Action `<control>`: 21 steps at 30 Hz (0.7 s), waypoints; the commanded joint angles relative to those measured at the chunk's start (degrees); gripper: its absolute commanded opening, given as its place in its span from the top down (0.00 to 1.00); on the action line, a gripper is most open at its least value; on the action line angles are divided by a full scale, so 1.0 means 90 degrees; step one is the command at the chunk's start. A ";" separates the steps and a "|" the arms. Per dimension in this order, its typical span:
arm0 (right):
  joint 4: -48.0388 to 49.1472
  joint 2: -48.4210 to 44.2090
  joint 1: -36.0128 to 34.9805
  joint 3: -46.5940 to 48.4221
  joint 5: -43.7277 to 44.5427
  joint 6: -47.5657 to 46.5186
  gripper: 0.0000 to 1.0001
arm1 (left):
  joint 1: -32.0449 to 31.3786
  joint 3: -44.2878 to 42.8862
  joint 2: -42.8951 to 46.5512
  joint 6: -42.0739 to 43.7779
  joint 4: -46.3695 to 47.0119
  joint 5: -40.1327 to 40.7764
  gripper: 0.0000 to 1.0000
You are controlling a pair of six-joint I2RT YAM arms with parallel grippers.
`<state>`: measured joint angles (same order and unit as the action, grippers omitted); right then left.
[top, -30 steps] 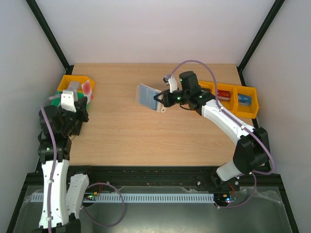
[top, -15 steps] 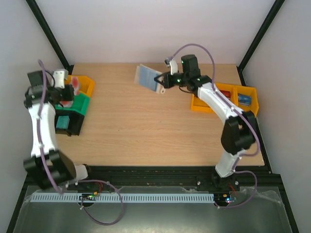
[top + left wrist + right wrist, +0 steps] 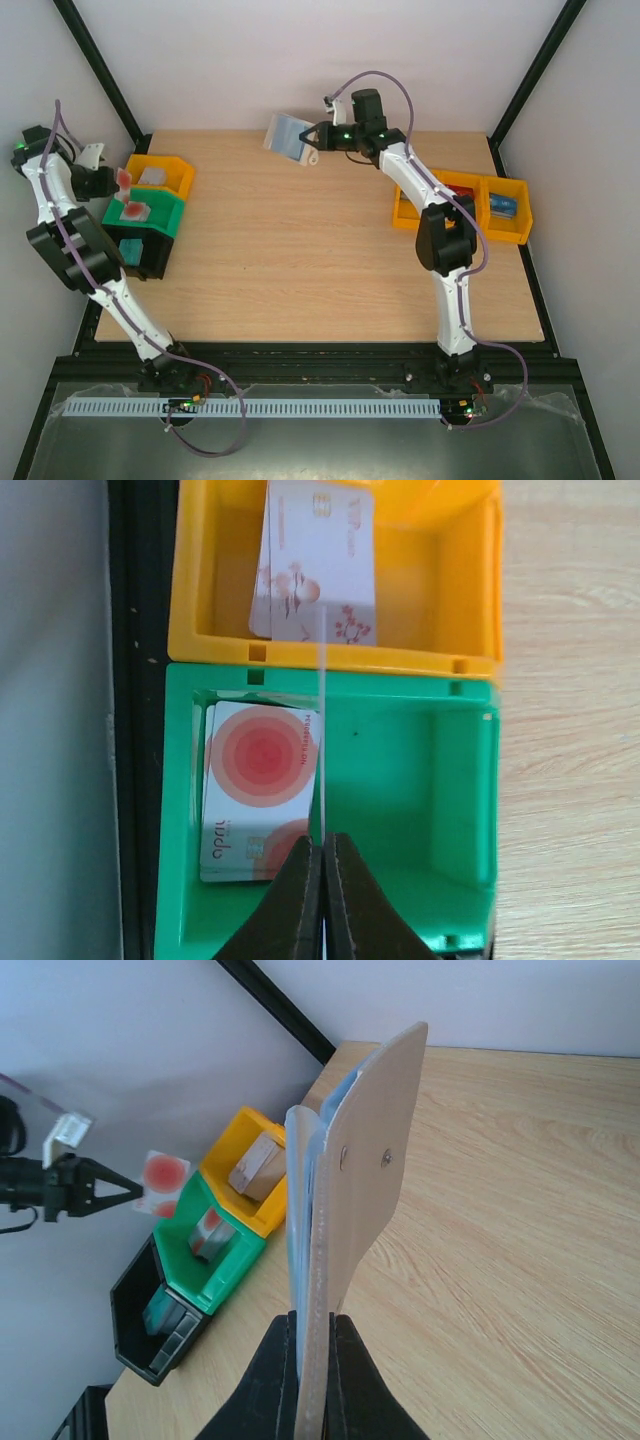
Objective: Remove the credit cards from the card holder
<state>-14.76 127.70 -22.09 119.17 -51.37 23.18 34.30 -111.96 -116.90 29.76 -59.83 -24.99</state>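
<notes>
My right gripper (image 3: 314, 139) is shut on the card holder (image 3: 285, 134), held in the air over the table's far edge. In the right wrist view the holder (image 3: 365, 1160) stands edge-on between the jaws (image 3: 313, 1315), beige outside and pale blue inside. My left gripper (image 3: 110, 182) is shut on a red-circled credit card (image 3: 124, 180) above the bins at far left. In the left wrist view that card is a thin edge-on line (image 3: 322, 730) rising from the shut jaws (image 3: 323, 842). Another red-circled card (image 3: 260, 780) lies in the green bin (image 3: 330, 675); pale cards (image 3: 320, 560) lie in the yellow bin (image 3: 335, 656).
At far left a yellow bin (image 3: 178, 170), a green bin (image 3: 168, 213) and a black bin (image 3: 140, 256) stand in a row. Two yellow bins (image 3: 470, 212) with small items stand at the right edge. Black frame posts rise at both back corners.
My left arm has swung back and left, carrying the red-circled card above the yellow and green bins. My right arm has carried the card holder farther back and left.
</notes>
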 commanded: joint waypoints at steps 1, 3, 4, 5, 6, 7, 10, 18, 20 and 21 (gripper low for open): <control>-0.0085 0.0255 0.0046 0.0425 -0.0128 0.0151 0.98 | -0.0028 -0.0608 -0.0490 0.0479 -0.0921 0.0114 0.98; -0.0040 0.0400 0.0061 0.0503 -0.0226 0.0236 0.98 | -0.0116 -0.0535 -0.0540 0.0594 -0.1006 0.0176 0.98; -0.0010 0.0486 0.0061 0.0536 -0.0259 0.0259 0.98 | -0.0144 -0.0471 -0.0573 0.0643 -0.1040 0.0214 0.98; -0.0006 0.0583 0.0061 0.0600 -0.0288 0.0279 0.98 | -0.0153 -0.0393 -0.0601 0.0665 -0.1028 0.0259 0.98; -0.0022 0.0674 0.0061 0.0694 -0.0310 0.0301 0.98 | -0.0138 -0.0338 -0.0640 0.0660 -0.0993 0.0320 0.98; -0.0042 0.0754 0.0066 0.0815 -0.0323 0.0339 0.98 | -0.0103 -0.0317 -0.0705 0.0649 -0.0976 0.0367 0.98; 0.0004 0.0877 0.0070 0.1013 -0.0394 0.0470 0.98 | -0.0016 -0.0377 -0.0847 0.0668 -0.0951 0.0483 0.98; 0.0158 0.0961 0.0076 0.1027 -0.0398 0.0643 0.98 | 0.0042 -0.0249 -0.1028 0.0879 -0.1166 0.0652 0.98; 0.0231 0.0998 0.0081 0.1056 -0.0424 0.0729 0.98 | 0.0072 -0.0280 -0.1057 0.0892 -0.1174 0.0685 0.98; 0.0234 0.1014 0.0080 0.1071 -0.0424 0.0743 0.98 | 0.0088 -0.0314 -0.1072 0.0884 -0.1179 0.0652 0.98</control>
<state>-14.98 136.44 -21.69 126.13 -53.60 27.77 34.46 -114.69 -125.08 36.40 -67.53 -20.38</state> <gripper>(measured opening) 0.029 0.026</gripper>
